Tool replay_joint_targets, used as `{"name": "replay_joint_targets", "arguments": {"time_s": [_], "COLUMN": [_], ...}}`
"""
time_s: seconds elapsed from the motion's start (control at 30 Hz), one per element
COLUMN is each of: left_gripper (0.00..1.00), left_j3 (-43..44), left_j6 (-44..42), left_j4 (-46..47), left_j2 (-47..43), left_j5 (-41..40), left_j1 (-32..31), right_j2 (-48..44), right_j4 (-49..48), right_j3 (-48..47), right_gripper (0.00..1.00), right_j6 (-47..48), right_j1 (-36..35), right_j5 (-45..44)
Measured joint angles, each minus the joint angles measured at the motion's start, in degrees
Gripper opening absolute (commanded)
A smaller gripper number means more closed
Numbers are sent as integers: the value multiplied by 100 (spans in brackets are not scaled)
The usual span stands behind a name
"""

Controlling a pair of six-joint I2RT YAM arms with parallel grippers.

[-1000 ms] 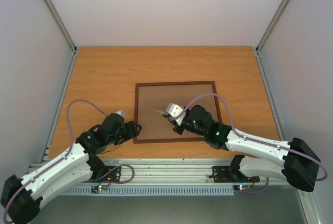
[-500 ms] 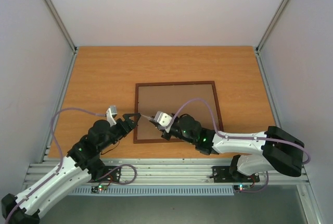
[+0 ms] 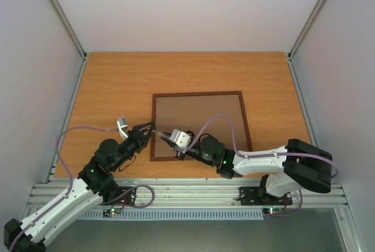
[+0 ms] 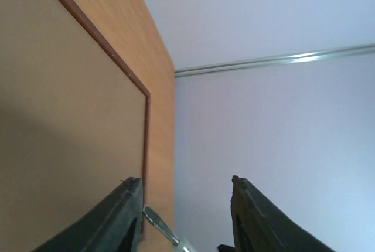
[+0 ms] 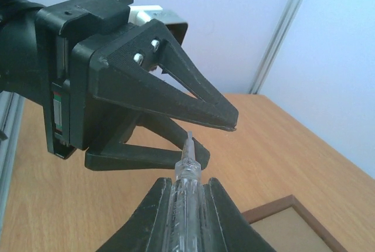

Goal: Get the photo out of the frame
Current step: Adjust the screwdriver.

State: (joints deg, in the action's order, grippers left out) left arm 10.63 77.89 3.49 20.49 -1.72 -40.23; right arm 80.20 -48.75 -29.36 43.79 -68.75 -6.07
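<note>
- The frame (image 3: pixel 198 124) is laid back-up; the photo is hidden within
- The left gripper (image 4: pixel 186 196) is closing; a clear stick (image 5: pixel 188 158) is pinched by the right gripper (image 5: pixel 187 217)
- The stick may be knocked loose if the left gripper is closed on it

I can read no text, label, brand, number or sign in any of my views. The brown back of the frame (image 3: pixel 193 111) is plain, and a small red-and-green strip (image 5: pixel 57 98) on the body of the left gripper (image 5: pixel 218 139) is too small for me to read.
</note>
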Motion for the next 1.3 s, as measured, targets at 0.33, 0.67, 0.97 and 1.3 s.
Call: {"name": "replay_joint_targets", "arguments": {"time_s": [0.33,0.67,0.97,1.3], "left_gripper": [1,1,0,0], "left_j3": [-76,-129,-243,-328], "left_j6": [487,284,-262,-461], "left_j4": [879,1051,1045,1051], "left_j2": [317,308,120,107], "left_j5": [9,4,-251,-330], "left_j1": [2,-52,-33,-31], "right_j2": [229,-457,-898,-490], "right_j4": [-518,898,3440,5493], "right_j3": [98,-87,-1224,-2474], "right_gripper": [3,24,27,26], "right_j6": [-2,-162,-822,-1274], "right_j1": [-9,-11,4,125], "right_j5": [-184,-37,74,313]}}
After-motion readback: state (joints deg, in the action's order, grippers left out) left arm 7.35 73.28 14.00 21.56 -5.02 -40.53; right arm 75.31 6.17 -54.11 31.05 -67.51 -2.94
